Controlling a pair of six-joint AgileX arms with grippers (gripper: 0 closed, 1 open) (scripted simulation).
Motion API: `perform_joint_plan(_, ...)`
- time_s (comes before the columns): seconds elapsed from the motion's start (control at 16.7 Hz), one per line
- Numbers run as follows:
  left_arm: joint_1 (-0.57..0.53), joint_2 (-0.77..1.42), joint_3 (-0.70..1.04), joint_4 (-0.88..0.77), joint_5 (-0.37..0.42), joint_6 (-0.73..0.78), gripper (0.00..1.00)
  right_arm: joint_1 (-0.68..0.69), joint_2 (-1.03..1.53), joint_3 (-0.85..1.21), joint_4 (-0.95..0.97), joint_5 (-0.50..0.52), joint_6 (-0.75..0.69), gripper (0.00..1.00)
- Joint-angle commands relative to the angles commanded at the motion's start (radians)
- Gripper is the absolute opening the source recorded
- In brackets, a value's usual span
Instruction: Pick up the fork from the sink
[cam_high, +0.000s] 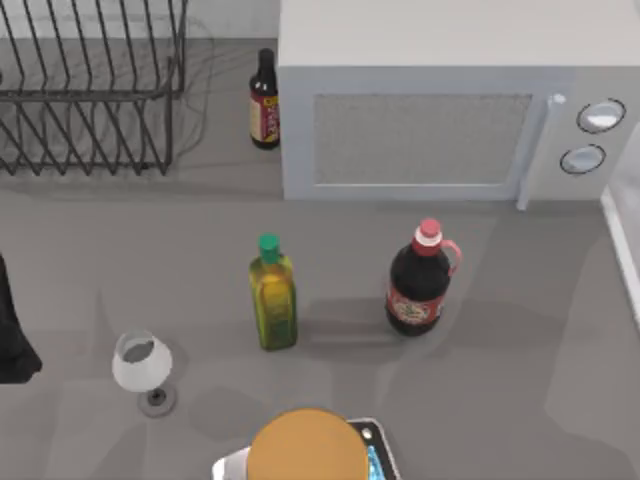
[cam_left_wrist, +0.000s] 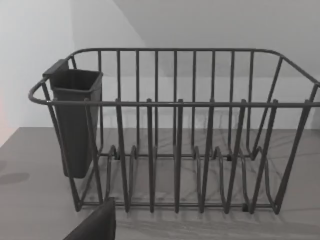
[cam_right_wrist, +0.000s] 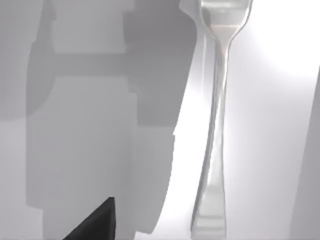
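One fork (cam_right_wrist: 216, 125) flat on pale sink floor (cam_right_wrist: 265, 100); jaws' state can't tell.

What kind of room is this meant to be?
Most likely a kitchen counter: a white microwave at the back, a wire dish rack beside it, and a fork lying on a pale surface.

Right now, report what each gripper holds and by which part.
Nothing is visibly held. The slim shiny silver metal fork lies free on the pale sink floor in the right wrist view; whether either gripper's fingers are open cannot be told.

My left arm (cam_high: 14, 330) sits at the table's left edge, seemingly parked.
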Motion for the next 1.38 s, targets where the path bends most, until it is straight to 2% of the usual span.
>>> perform_joint_plan(0.48, 0.0, 0.0, 0.0, 0.0, 0.0, 0.0, 1.0, -0.004, 0.113, -0.245, 0.378, 0.002, 0.001, 1.0)
perform_joint_plan(0.84, 0.0, 0.0, 0.0, 0.0, 0.0, 0.0, 1.0, -0.004, 0.131, -0.28, 0.419, 0.002, 0.001, 1.0)
perform_joint_plan(1.38, 0.0, 0.0, 0.0, 0.0, 0.0, 0.0, 1.0, -0.004, 0.131, -0.28, 0.419, 0.002, 0.001, 0.32)
